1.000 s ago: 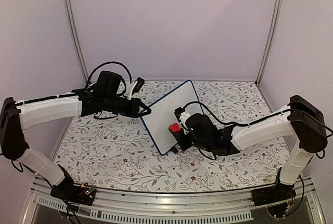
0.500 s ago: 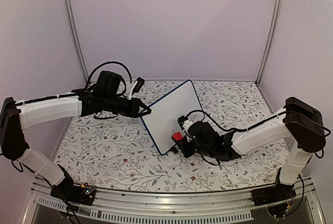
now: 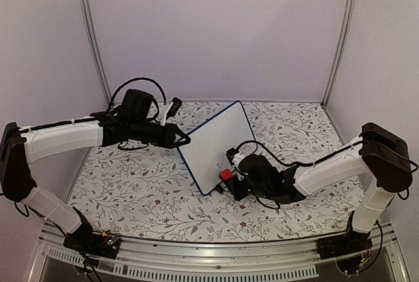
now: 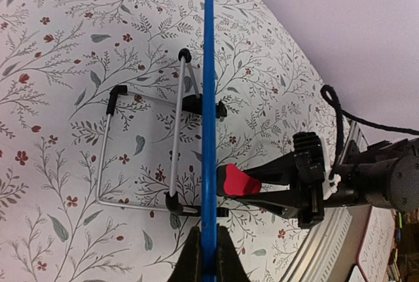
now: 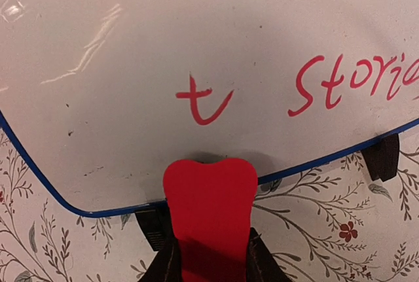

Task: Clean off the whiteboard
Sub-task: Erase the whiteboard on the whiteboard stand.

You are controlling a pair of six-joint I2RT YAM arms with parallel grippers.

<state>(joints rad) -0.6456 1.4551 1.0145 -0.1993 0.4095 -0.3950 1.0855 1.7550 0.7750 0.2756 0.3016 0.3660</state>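
Observation:
The whiteboard (image 3: 216, 146) stands tilted on its wire stand (image 4: 141, 154), blue rim edge-on (image 4: 208, 99) in the left wrist view. My left gripper (image 3: 186, 140) (image 4: 208, 259) is shut on the board's rim at its left edge. Red handwriting, a "t" (image 5: 203, 102) and "Storia" (image 5: 357, 84), shows on the white face (image 5: 209, 33). My right gripper (image 3: 230, 178) (image 5: 209, 259) is shut on a red eraser (image 3: 225, 175) (image 5: 209, 197) (image 4: 241, 182). The eraser's tip presses the board just above its lower rim, below the "t".
A floral cloth (image 3: 144, 184) covers the table. Two black clip feet (image 5: 381, 158) (image 5: 152, 226) sit under the board's lower rim. Metal posts (image 3: 91, 40) (image 3: 340, 40) and lilac walls close the back and sides; a metal rail (image 3: 216, 269) runs along the near edge.
My right gripper has slid the eraser down the board's face to its lower edge. The left gripper and the board have stayed put.

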